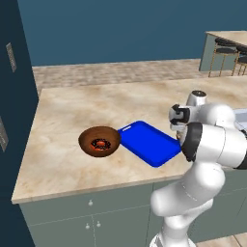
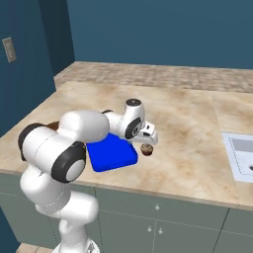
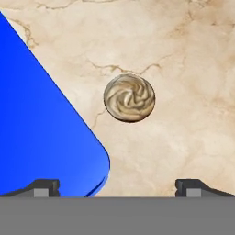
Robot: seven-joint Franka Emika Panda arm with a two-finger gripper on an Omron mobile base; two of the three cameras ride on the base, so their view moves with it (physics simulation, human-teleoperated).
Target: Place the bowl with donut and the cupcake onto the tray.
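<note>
Two items of the load sit off the blue tray (image 1: 148, 143): the cupcake (image 3: 129, 97) and the wooden bowl (image 1: 99, 141) holding the donut (image 1: 100, 144).

Claw (image 3: 117, 187) released, tips spread wide, nothing between them. It hangs over the marble counter (image 1: 72, 111), looking straight down.

Cupcake stands upright on the counter ahead of the claw, past the line of its tips and about centred between them; in the right base view it sits just under the hand. The tray's rounded corner lies beside one tip, close in. Bowl is on the tray's far side from the claw, touching or nearly touching its edge; can't tell which.

Risks, as I judge them:
- Dropping straight down from here would miss the cupcake; the hand needs to shift forward first.
- The tip nearest the tray could catch its rim and shove it.
- Small, soft-topped target: an off-centre pinch may tip or roll it.
</note>
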